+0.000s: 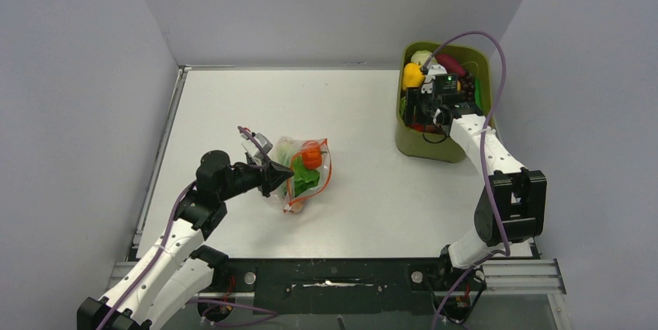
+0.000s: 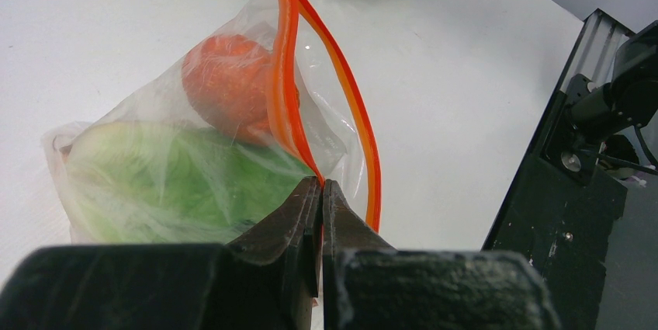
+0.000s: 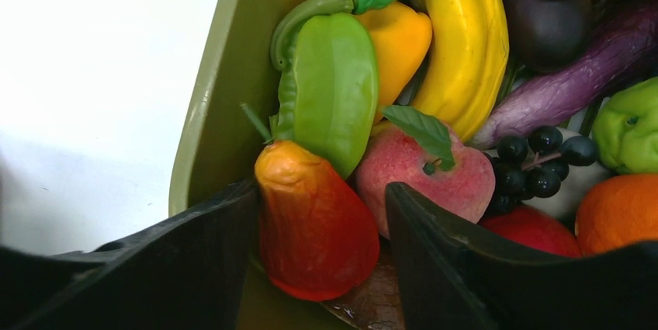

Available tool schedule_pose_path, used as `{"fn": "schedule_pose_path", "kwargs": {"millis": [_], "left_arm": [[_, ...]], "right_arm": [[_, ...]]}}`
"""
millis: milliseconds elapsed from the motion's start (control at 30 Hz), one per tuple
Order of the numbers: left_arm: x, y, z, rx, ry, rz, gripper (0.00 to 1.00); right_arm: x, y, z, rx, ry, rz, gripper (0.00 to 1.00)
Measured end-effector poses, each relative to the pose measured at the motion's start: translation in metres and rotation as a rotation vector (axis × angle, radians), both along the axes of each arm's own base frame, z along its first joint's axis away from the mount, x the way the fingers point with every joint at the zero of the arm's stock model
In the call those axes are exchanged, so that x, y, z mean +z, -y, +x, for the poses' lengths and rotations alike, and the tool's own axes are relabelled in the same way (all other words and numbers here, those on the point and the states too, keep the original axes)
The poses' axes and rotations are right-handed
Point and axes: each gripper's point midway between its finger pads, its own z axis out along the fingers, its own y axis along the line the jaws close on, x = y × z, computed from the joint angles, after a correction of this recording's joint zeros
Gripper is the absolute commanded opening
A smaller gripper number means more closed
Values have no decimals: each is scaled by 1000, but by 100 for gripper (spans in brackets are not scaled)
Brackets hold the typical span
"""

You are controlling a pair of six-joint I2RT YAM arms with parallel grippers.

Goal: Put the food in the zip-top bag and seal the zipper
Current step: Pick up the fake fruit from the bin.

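Observation:
The zip-top bag (image 1: 306,171) lies mid-table, its mouth open. It holds an orange fruit (image 2: 225,85) and a green leafy vegetable (image 2: 178,182). My left gripper (image 2: 321,184) is shut on one side of the orange-red zipper (image 2: 283,74) midway along the bag's mouth. My right gripper (image 3: 322,188) reaches into the olive-green tub (image 1: 434,151) at the back right. It is open around a red-orange pear-shaped fruit (image 3: 310,221): the left finger touches it and the right finger (image 3: 434,229) stands a little off. More food fills the tub: a green pepper (image 3: 330,89), a peach (image 3: 431,171) and a yellow fruit (image 3: 465,43).
In the tub also lie a purple eggplant (image 3: 566,85) and dark grapes (image 3: 535,163). The tub's wall (image 3: 225,89) rises right beside my right gripper's left finger. Grey walls enclose the white table (image 1: 233,105) on three sides.

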Motion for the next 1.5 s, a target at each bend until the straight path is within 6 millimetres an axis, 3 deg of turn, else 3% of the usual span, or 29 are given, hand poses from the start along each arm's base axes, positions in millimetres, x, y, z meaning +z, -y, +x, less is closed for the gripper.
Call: {"fn": "schedule_pose_path", "kwargs": {"millis": [233, 433, 1133, 1367, 1500], "left_arm": [[0, 0, 0, 0, 0, 1, 0], [0, 0, 0, -1, 3, 3, 0], [-1, 0, -1, 4, -7, -10, 0], [7, 3, -2, 20, -29, -76, 0], [10, 4, -2, 28, -57, -107, 0]], "right_arm": [[-1, 5, 0, -24, 0, -23, 27], [4, 9, 2, -40, 18, -39, 17], [57, 17, -14, -61, 181, -48, 15], [82, 15, -26, -61, 267, -40, 15], [106, 3, -37, -36, 331, -16, 15]]}}
